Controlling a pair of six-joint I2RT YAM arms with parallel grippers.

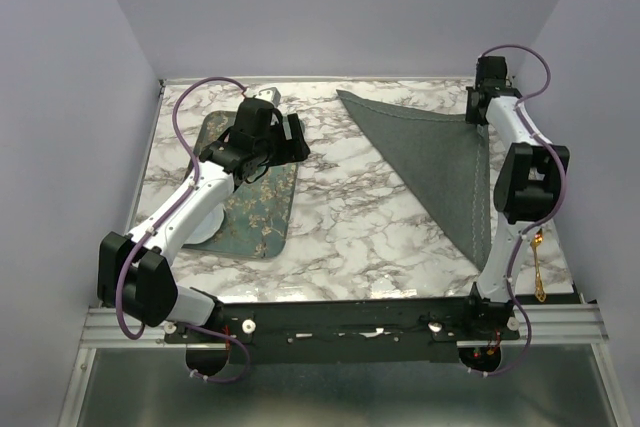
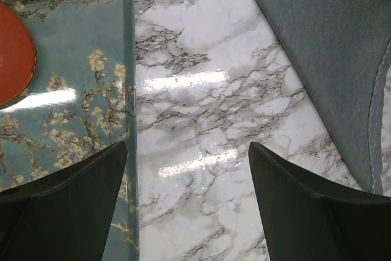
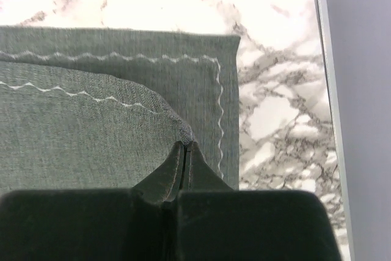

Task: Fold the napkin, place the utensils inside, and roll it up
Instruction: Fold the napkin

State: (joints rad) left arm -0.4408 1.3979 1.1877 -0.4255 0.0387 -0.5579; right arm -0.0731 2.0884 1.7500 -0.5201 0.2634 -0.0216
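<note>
Noting the napkin point(image 1: 440, 162) on the far right part of the marble table point(image 1: 350, 217), folded to a dark grey triangle, long edge slanting from far centre down toward the near right. Lying flat apart from one corner. Seen from the right wrist as two layers point(image 3: 91, 139), white zigzag stitching along the hems, upper layer's corner lifted and puckered just short of the lower layer's corner.

Pinched at that raised corner by the right gripper point(image 3: 185, 145), jaws clenched tight on the cloth, up at the far right corner of the table point(image 1: 480, 107).

Found one gold utensil point(image 1: 538, 267) at the near right edge of the table, beside the right arm's lower link, well apart from the folded cloth. Type of piece too small to tell.

Further left, the left gripper point(image 2: 188, 151) released, jaws spread wide with nothing between them, hovering over the right edge of the green floral tray point(image 1: 260, 217) and the bare marble beside it point(image 1: 290, 139). On the tray, an orange disc point(image 2: 12, 53), only partly in view from the left wrist.
</note>
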